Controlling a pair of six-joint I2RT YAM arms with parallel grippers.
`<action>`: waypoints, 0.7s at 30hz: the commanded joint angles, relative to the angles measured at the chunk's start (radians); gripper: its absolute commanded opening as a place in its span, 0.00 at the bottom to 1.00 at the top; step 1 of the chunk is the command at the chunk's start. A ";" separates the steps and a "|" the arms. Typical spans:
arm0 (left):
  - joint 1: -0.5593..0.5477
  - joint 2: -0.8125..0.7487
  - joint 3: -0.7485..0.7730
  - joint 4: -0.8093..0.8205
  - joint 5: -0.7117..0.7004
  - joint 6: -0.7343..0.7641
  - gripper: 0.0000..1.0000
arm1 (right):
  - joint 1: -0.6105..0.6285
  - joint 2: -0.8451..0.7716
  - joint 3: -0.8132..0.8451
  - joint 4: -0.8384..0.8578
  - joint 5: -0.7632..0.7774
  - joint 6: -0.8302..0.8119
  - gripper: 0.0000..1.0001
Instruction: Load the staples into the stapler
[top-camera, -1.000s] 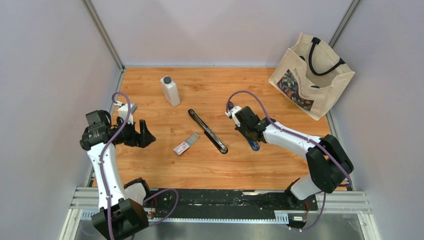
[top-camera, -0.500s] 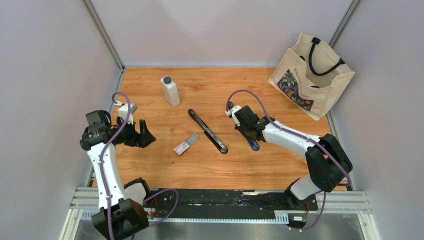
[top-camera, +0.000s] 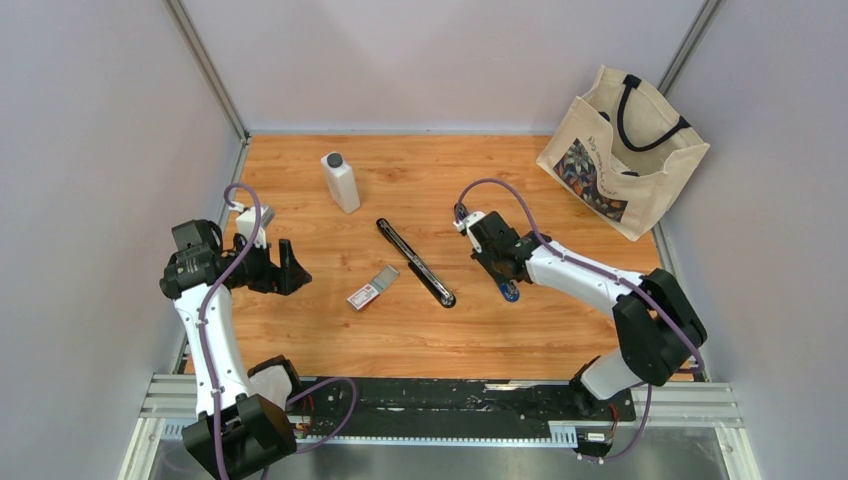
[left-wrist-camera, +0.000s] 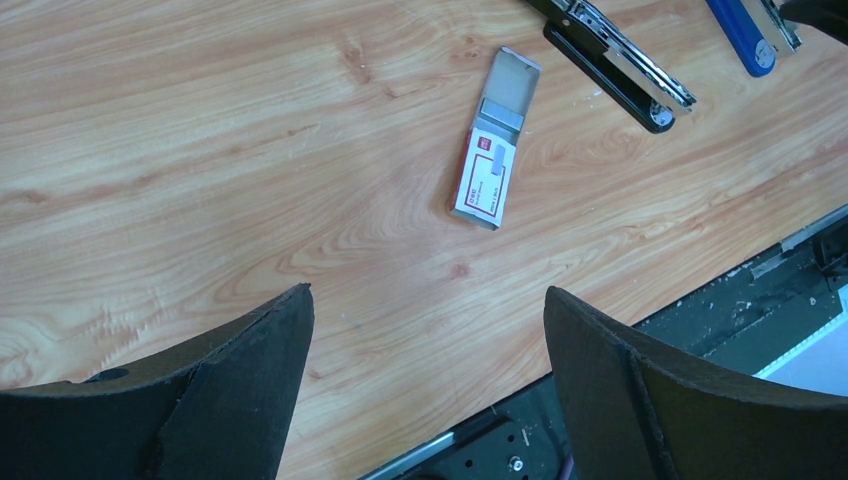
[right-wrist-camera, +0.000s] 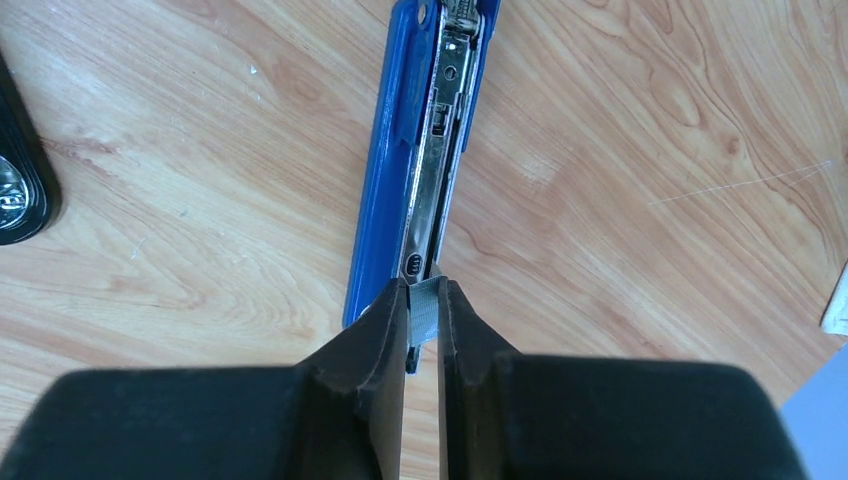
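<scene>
The staples box (top-camera: 370, 289), white and red with its grey tray slid out, lies on the wood left of a long black stapler (top-camera: 415, 262) opened flat. Both also show in the left wrist view, the box (left-wrist-camera: 491, 168) and the black stapler (left-wrist-camera: 615, 58). A blue stapler (right-wrist-camera: 410, 170) lies open with its metal channel up, seen small in the top view (top-camera: 510, 291). My right gripper (right-wrist-camera: 424, 292) is shut on a short grey strip of staples (right-wrist-camera: 424, 312) at the near end of that channel. My left gripper (left-wrist-camera: 425, 300) is open and empty, well left of the box.
A white bottle (top-camera: 340, 182) stands at the back left. A canvas tote bag (top-camera: 622, 150) stands at the back right corner. The black rail (top-camera: 450, 400) runs along the table's near edge. Grey walls close in both sides.
</scene>
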 joint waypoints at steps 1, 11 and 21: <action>0.012 0.002 0.003 0.006 0.014 0.006 0.93 | -0.004 -0.061 0.045 0.004 0.018 0.026 0.15; 0.013 0.004 0.003 0.008 0.014 0.006 0.93 | -0.004 -0.067 0.040 0.001 -0.005 0.038 0.14; 0.013 0.004 0.003 0.009 0.011 0.005 0.93 | -0.031 -0.049 0.043 -0.017 -0.045 0.072 0.13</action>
